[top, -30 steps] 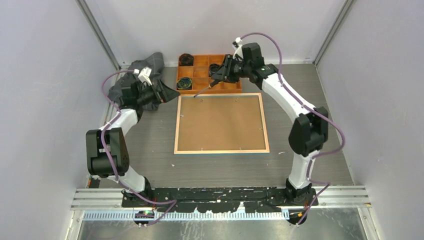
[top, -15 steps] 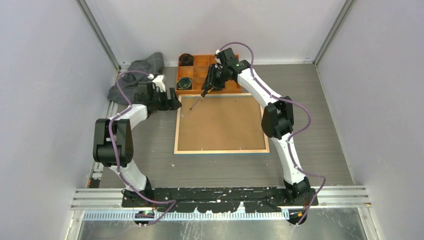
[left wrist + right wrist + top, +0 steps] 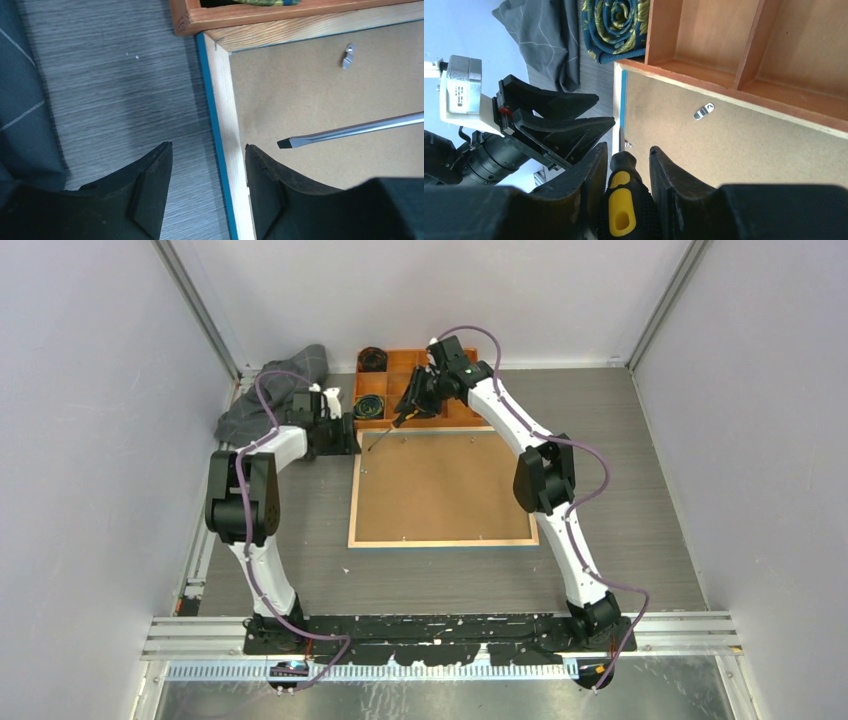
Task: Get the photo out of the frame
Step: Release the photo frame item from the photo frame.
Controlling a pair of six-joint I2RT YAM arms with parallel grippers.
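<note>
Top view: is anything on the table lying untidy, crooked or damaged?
Only the dark grey cloth: it lies crumpled in the far left corner, beside the orange tray. The frame lies face down and square to the table; no damage shows.

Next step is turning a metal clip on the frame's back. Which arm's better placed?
Right. The right hand grips the yellow-and-black-handled flat screwdriver, blade tip over the brown backing board near a small metal clip. The left hand only straddles the blue-fronted wooden frame's rim.
</note>
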